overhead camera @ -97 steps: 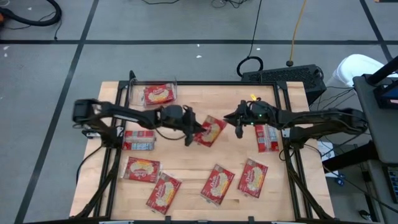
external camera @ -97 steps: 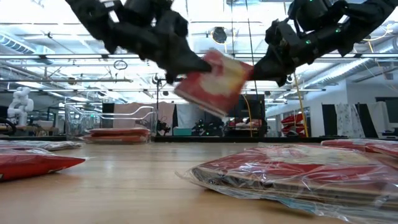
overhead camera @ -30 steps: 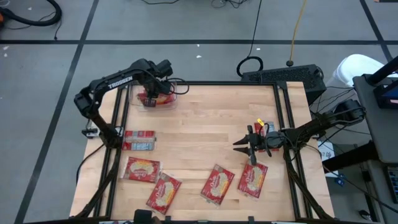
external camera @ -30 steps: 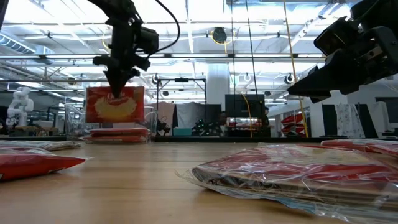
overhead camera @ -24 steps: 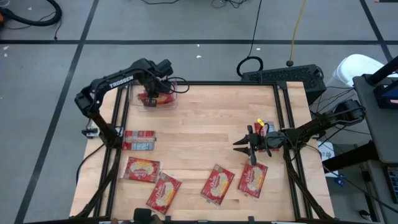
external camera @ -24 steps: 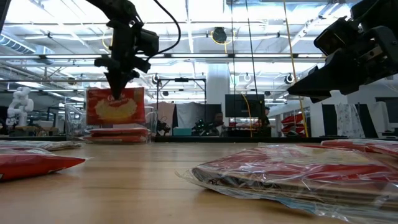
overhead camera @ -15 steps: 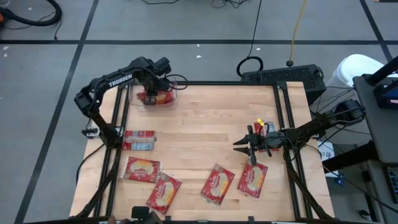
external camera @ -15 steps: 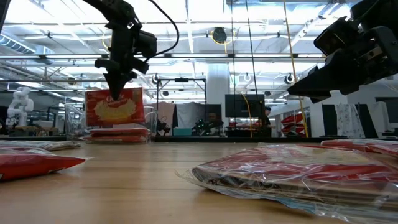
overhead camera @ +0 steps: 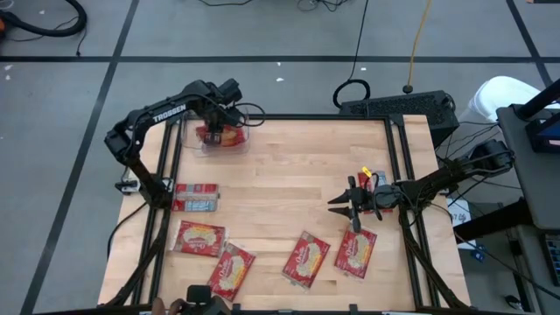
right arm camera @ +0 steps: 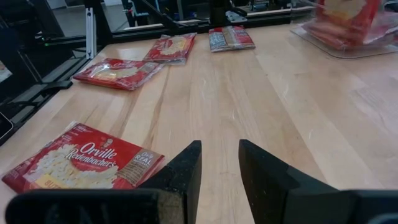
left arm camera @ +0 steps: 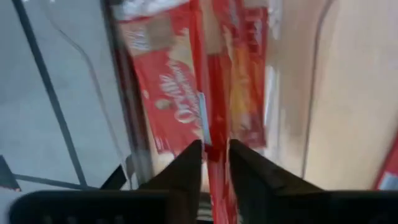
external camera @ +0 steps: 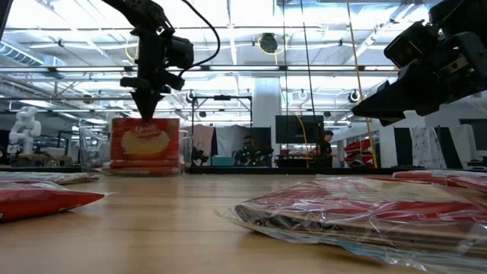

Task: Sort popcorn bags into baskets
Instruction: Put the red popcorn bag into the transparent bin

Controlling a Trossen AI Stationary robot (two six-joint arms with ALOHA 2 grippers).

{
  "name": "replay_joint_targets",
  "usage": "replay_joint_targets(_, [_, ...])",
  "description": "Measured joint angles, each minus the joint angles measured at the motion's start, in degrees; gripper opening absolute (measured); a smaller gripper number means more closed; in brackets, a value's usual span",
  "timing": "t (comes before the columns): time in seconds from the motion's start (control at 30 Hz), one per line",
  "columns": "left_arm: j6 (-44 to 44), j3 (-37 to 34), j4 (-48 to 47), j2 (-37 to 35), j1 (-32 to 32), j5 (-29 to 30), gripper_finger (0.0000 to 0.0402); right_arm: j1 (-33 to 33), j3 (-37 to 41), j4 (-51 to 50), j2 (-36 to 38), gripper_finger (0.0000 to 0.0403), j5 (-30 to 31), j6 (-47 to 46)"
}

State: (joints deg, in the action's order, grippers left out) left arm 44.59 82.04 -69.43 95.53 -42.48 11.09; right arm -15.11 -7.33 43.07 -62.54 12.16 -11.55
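At the upper left of the high view, the left gripper (overhead camera: 216, 121) hangs point-down over the clear bin (overhead camera: 238, 145), fingers apparently just parting around an upright popcorn bag (external camera: 144, 142) resting in it. Standing on edge, that bag may tip over the low wall. Centre right, the right gripper (overhead camera: 343, 206) waits level above the bench (overhead camera: 289, 192), part-open and empty.
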Motion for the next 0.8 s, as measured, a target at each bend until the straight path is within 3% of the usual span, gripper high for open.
replay_joint_targets(0.17, [-1.3,0.0,2.4,0.0,0.0,2.0,0.0166,0.0,0.0,0.0,0.0,0.0100,-0.2,-1.0])
replay_joint_targets(0.37, [-11.5,0.0,5.2,0.0,1.2,16.8,0.0212,0.0,0.0,0.0,0.0,0.0100,-0.2,-1.3])
replay_joint_targets(0.43, [-16.6,0.0,4.8,0.0,2.0,18.4,0.0212,0.0,0.0,0.0,0.0,0.0100,-0.2,-1.6])
replay_joint_targets(0.5, [-22.3,0.0,4.6,0.0,2.7,17.2,0.0203,0.0,0.0,-0.1,0.0,0.0100,0.0,-2.4])
replay_joint_targets(0.67, [-32.9,-1.8,6.7,-2.8,4.2,1.5,0.0157,0.0,0.0,-3.1,0.0,0.0100,5.2,-7.3])
replay_joint_targets(0.8, [-38.7,-7.3,14.2,-8.5,10.0,0.3,0.0113,0.0,0.0,-7.3,0.0,0.0100,10.1,-12.5])
